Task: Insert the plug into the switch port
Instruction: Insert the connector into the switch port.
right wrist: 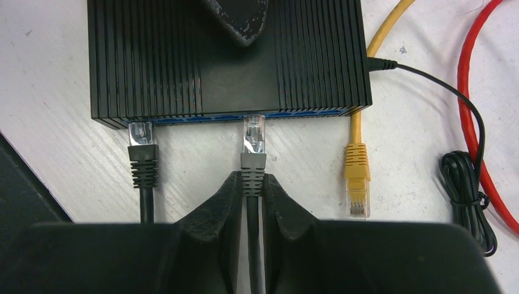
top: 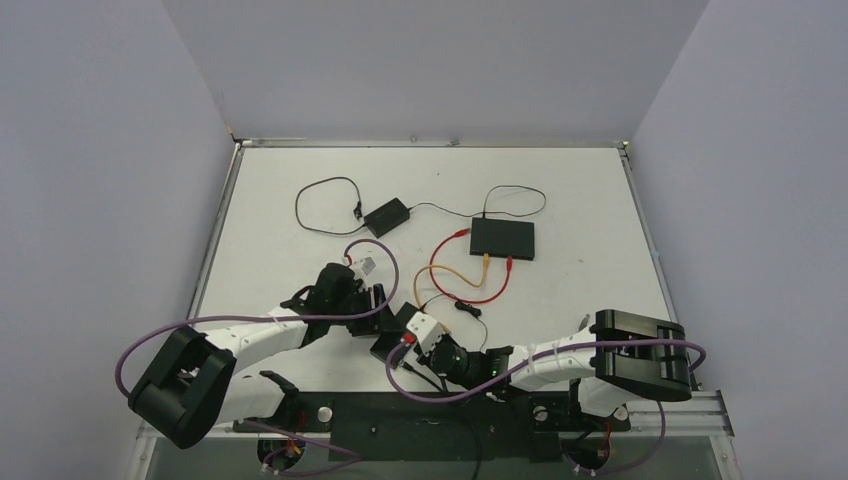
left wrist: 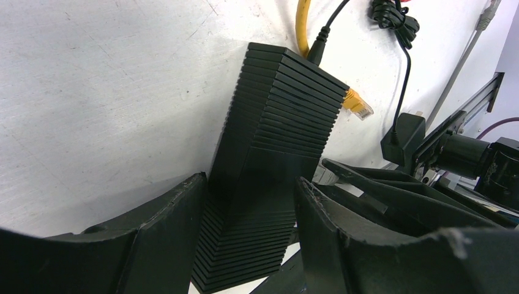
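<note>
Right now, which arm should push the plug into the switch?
Right. The right claw pinches the grey plug, tip at the switch port; the left claw only holds the switch.

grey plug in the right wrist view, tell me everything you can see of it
The grey plug is an ethernet connector: a clear plastic tip, a grey ribbed boot, a dark cable trailing back. The right gripper's fingers pinch the boot from both sides. It points straight at the switch, its tip at a port in the middle of the front face; how deep it sits cannot be told.
</note>
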You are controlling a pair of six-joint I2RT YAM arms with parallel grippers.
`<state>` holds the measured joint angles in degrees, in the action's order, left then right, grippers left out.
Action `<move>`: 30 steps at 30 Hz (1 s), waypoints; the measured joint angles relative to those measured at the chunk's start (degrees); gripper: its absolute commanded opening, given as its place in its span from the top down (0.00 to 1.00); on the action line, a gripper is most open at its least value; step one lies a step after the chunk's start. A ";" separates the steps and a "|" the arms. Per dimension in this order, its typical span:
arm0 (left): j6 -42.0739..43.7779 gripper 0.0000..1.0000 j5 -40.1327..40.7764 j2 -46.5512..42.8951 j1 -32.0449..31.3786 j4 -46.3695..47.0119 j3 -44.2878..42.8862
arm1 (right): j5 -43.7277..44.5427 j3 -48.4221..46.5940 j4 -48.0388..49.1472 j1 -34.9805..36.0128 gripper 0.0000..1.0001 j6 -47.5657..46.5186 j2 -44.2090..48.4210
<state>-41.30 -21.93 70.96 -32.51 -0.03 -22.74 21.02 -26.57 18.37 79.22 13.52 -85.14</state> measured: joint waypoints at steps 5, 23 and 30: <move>0.00 0.48 -0.11 0.17 0.00 0.20 0.00 | -0.33 0.00 0.96 0.00 1.00 0.07 -0.02; 0.31 0.49 -0.37 0.17 0.74 3.32 1.18 | -2.14 0.94 7.32 -0.87 1.00 2.75 -2.86; 1.46 0.53 -0.11 -0.02 0.79 4.66 1.88 | -0.33 1.05 8.66 -0.87 1.00 3.93 -3.58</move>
<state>-39.83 -22.04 70.94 -31.73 4.62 -20.86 20.69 -25.52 27.03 78.35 17.45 -88.73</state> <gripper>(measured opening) 0.495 0.106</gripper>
